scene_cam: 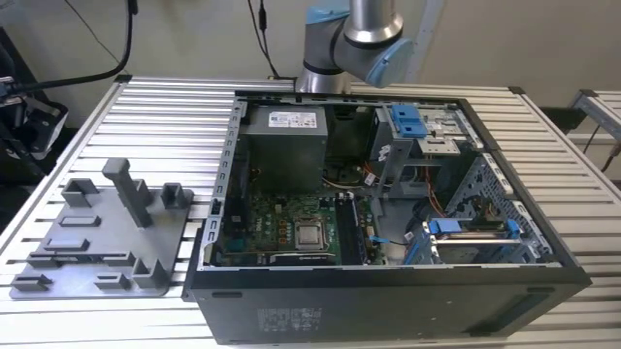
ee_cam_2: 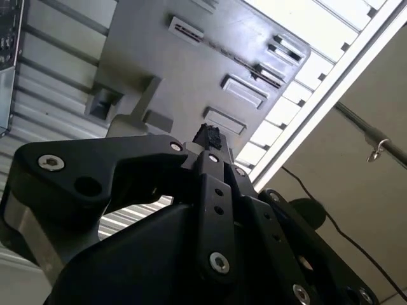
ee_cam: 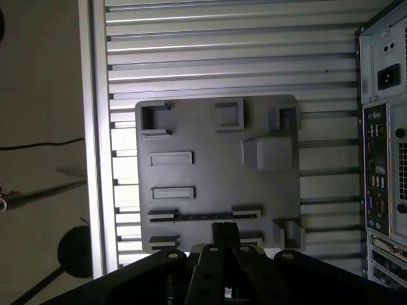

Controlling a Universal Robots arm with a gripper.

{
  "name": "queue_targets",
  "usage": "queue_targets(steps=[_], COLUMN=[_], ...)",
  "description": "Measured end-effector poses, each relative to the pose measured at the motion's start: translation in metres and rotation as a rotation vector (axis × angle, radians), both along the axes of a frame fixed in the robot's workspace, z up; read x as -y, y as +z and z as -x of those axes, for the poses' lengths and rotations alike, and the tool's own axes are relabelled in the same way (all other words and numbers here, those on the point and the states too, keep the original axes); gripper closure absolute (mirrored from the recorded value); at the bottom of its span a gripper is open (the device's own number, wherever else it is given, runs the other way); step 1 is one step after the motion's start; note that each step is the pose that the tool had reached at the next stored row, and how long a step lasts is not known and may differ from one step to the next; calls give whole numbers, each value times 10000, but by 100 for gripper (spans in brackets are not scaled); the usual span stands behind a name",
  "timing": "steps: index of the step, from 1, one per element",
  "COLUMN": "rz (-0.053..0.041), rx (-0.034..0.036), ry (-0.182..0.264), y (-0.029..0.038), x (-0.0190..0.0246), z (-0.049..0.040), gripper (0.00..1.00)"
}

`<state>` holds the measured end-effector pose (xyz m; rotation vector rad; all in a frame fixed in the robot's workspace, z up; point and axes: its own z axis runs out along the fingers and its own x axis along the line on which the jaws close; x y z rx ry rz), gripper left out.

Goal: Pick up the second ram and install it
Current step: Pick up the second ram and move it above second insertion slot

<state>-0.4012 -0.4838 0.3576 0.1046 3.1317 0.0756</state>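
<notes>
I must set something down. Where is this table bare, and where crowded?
The widest bare patch is the slatted metal table between the grey plastic tray with upright posts and the table's far edge, on the exterior view's left of the black PC case. A narrower strip runs along the case on that view's right. The tray and the case's inside are crowded.
</notes>
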Motion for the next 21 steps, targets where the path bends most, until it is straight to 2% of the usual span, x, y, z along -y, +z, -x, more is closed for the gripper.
queue_targets(steps=[11,21], rz=[1,1], rx=[-1,-1], ry=[8,251], y=[1,1], x=[3,4], z=[0,0], gripper=[89,89])
